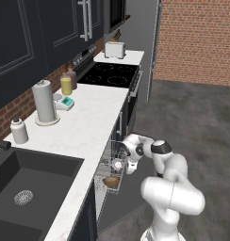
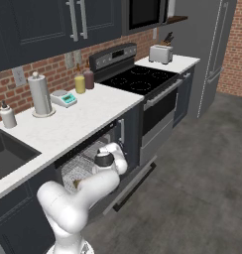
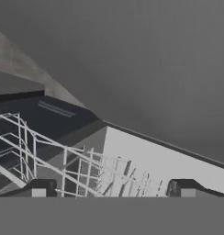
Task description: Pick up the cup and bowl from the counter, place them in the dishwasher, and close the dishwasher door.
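hand (image 3: 109, 190) spread wide and empty, over the white wire rack (image 3: 63, 165), bowl (image 1: 111, 181) in the dishwasher (image 1: 110, 164)

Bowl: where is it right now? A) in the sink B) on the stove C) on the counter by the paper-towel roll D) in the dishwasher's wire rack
D: the tan bowl lies in the white wire rack of the open dishwasher, below the counter edge, next to the arm.
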Motion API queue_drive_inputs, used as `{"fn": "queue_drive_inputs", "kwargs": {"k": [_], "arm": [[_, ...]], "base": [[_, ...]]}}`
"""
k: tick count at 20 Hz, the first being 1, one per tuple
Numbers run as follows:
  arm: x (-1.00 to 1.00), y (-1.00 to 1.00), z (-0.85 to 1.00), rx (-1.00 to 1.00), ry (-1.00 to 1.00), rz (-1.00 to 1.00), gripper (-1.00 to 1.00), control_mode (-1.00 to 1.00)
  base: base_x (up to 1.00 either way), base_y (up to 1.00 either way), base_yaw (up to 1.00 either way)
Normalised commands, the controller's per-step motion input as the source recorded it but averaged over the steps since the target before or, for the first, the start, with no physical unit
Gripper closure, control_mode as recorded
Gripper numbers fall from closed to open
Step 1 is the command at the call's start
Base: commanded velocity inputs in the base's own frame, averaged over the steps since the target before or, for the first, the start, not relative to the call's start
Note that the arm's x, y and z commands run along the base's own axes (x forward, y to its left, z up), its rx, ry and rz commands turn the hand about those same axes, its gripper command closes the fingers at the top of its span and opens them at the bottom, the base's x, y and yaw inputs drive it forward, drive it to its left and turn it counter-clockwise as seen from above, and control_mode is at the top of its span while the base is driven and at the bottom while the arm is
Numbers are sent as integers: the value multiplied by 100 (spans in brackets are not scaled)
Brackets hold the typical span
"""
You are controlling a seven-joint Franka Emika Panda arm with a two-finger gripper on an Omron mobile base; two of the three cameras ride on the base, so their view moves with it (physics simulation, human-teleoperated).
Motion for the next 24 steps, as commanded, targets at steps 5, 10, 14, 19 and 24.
{"fn": "queue_drive_inputs", "kwargs": {"k": [5, 10, 14, 19, 24], "arm": [[65, 70, -27, 0, 33, -1, -100, -100], [32, 66, 0, 5, 25, 0, -100, -100], [13, 64, 0, 16, 26, 0, -100, -100], [13, 39, 0, 15, 27, 0, -100, -100], [-1, -21, 30, 0, 23, -3, -100, -100]], "base": [[0, 0, 0], [0, 0, 0], [0, 0, 0], [0, 0, 0], [0, 0, 0]]}}
